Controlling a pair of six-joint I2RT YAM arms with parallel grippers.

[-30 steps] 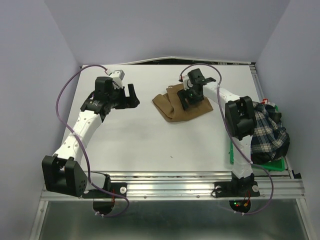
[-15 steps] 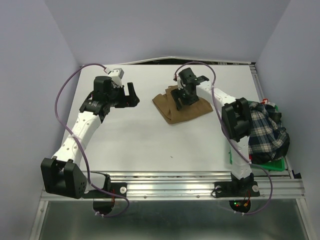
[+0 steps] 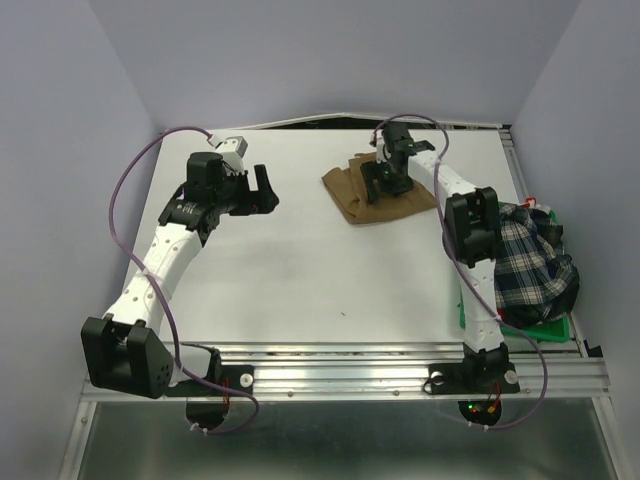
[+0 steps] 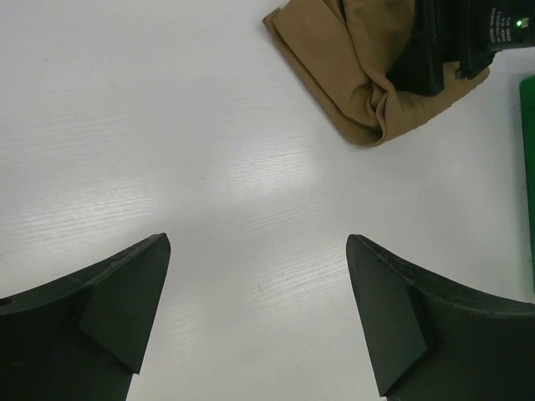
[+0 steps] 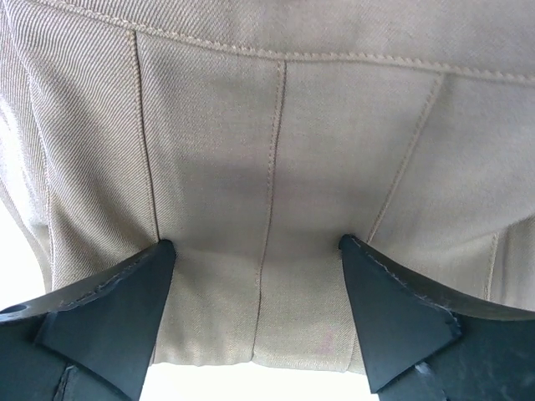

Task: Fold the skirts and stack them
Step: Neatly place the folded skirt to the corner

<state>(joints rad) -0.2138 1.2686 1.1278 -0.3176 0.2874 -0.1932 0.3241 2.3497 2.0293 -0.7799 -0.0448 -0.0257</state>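
Note:
The tan-brown skirt point(image 3: 372, 200) lies folded and bunched at the far middle of the table. It also shows in the left wrist view point(image 4: 359, 83) and fills the right wrist view point(image 5: 267, 125). My right gripper point(image 3: 380, 186) is open, its jaws wide apart and pressed down on the tan cloth point(image 5: 255, 242). My left gripper point(image 3: 266, 190) is open and empty over bare table point(image 4: 257, 238), left of the skirt. The navy-and-white plaid skirt point(image 3: 535, 270) lies heaped at the right. The flower-print skirt is hidden, apart perhaps from a red speck at the heap's far end.
A green tray point(image 3: 545, 330) sits at the table's right edge under the plaid heap; its edge shows in the left wrist view point(image 4: 528, 167). Purple walls close in the left, back and right. The metal rail runs along the near edge.
My right gripper has slid toward the far right, and the tan skirt has shifted with it. The left arm has barely moved.

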